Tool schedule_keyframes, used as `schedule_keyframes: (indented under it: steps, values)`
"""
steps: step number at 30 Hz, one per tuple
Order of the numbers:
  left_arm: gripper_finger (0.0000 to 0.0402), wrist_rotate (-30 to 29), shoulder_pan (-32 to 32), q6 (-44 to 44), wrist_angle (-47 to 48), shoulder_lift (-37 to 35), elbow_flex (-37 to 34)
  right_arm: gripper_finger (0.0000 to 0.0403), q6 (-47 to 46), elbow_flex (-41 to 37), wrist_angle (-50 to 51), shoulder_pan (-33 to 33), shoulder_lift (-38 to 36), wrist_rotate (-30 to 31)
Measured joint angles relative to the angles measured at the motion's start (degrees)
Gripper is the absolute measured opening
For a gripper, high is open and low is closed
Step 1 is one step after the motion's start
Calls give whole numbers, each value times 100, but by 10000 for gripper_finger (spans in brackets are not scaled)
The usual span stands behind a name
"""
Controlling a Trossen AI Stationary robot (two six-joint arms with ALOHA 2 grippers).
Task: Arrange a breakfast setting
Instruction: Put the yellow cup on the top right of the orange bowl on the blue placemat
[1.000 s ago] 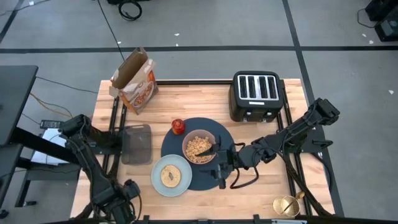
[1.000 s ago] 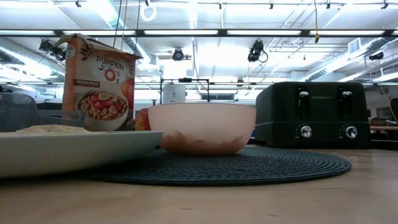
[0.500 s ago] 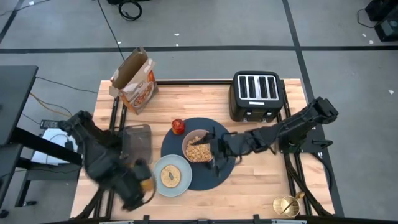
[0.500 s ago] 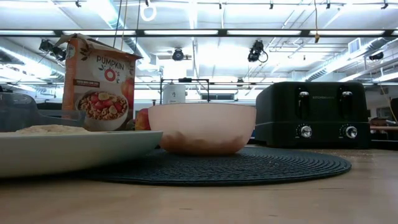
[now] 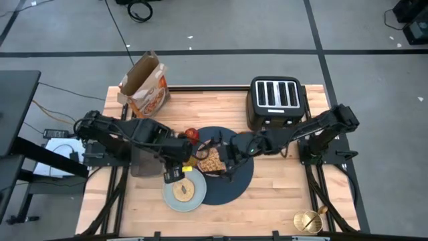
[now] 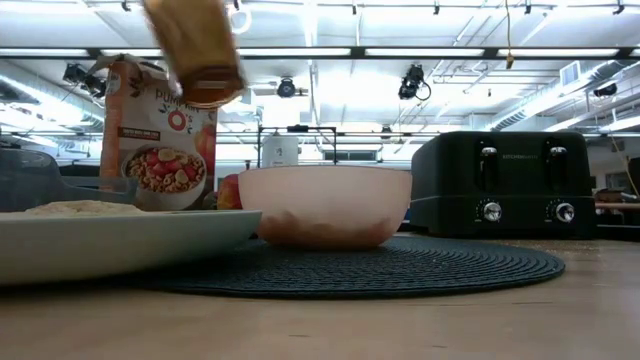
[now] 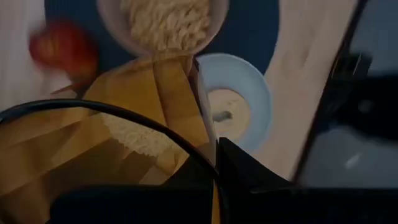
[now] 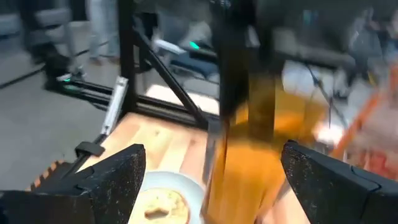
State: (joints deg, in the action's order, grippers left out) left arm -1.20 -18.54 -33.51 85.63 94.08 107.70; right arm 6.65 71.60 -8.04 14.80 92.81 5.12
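Amber glass cup [image 6: 196,50] hangs in the air, pinched in our left gripper [image 5: 175,161] near the pink bowl [image 5: 212,159] of cereal on the navy placemat [image 5: 237,184]. Our right gripper [image 5: 215,150] sits over that bowl, fingers spread wide around nothing. Beside them we see the bagel [image 5: 183,190] on the blue-grey plate [image 5: 194,202], the apple [image 5: 192,134] behind

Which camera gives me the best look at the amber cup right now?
The right wrist view: the amber cup stands tall between that gripper's open fingers. The low view shows it hanging above the table, the left wrist view fills with it, and overhead it is a sliver.
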Motion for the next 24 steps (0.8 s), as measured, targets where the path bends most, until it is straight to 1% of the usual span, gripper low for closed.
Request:
schedule_keyframes:
  steps: [1, 4, 7, 8, 11, 14, 16, 18, 20, 22, 24]
  values:
    - [14, -1, 29, 505, -24, 0, 0, 376, 250, 160, 192, -28, -66, -165]
    - [14, 87, 118, 1972, -2, 1, 0, 374, 803, 830, 1294, -172, -182, -605]
    - [14, 256, 209, 3644, 38, 2, 0, 373, 1579, 1539, 2790, -284, -158, -741]
    - [14, 258, 227, 4171, 36, 2, 0, 373, 1911, 1751, 3115, -319, -136, -776]
    - [14, 250, 337, 5517, 43, 2, 0, 373, 2767, 2240, 3932, -390, -129, -938]
    - [14, 266, 472, 6823, 41, 2, 0, 373, 3410, 2408, 4518, -463, -112, -1230]
    - [14, 257, 566, 7450, 31, 2, 0, 373, 3874, 2408, 4723, -488, -100, -1267]
    - [14, 244, 654, 7805, 2, 2, 0, 373, 4375, 2408, 4910, -493, -98, -1186]
    - [14, 209, 739, 8111, -7, 82, 9, 371, 4706, 2408, 4850, -487, -98, -1004]
    - [14, 43, 775, 8438, 6, 204, 2, 364, 4823, 2408, 4812, -512, -98, -917]
    - [14, -311, 788, 8717, -10, 319, 0, 355, 4569, 2410, 4877, -589, -98, -897]
